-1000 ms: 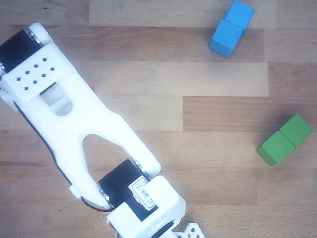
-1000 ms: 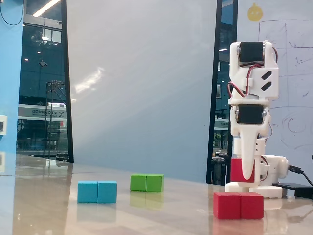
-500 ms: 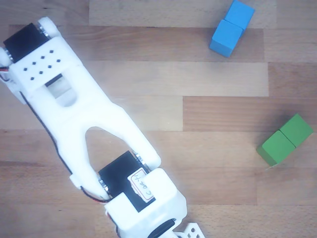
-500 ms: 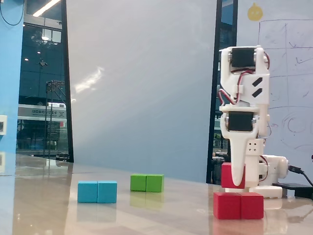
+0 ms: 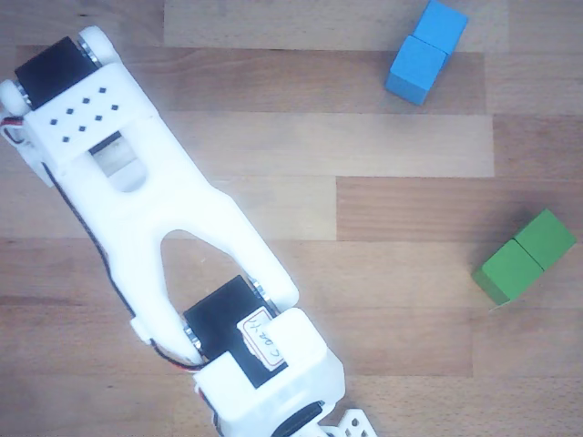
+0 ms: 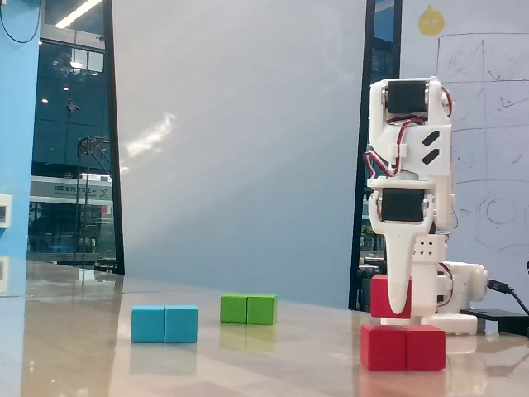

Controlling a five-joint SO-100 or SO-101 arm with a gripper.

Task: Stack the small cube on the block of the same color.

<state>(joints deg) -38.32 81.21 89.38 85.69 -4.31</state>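
In the fixed view the small cube [image 6: 380, 298], red and plain, hangs a hair above the left half of the block [image 6: 403, 347], a red double block with a seam on the table at the right. My gripper [image 6: 399, 309] points straight down and is shut on the small cube, one white finger crossing its front face. Whether the cube touches the block is hard to tell; a thin gap seems to show. In the other view, which looks down from above, the white arm [image 5: 155, 209] covers the cube, the block and the gripper.
A blue double block [image 6: 164, 323] [image 5: 426, 52] and a green double block [image 6: 248, 308] [image 5: 524, 256] lie well away from the red one. The arm's base [image 6: 450, 298] stands behind the red block. The table is wooden planks [image 5: 364, 164].
The arm has swung left and come down with the small cube, from above the block's right side to just over its left half. The blocks on the table have not moved.
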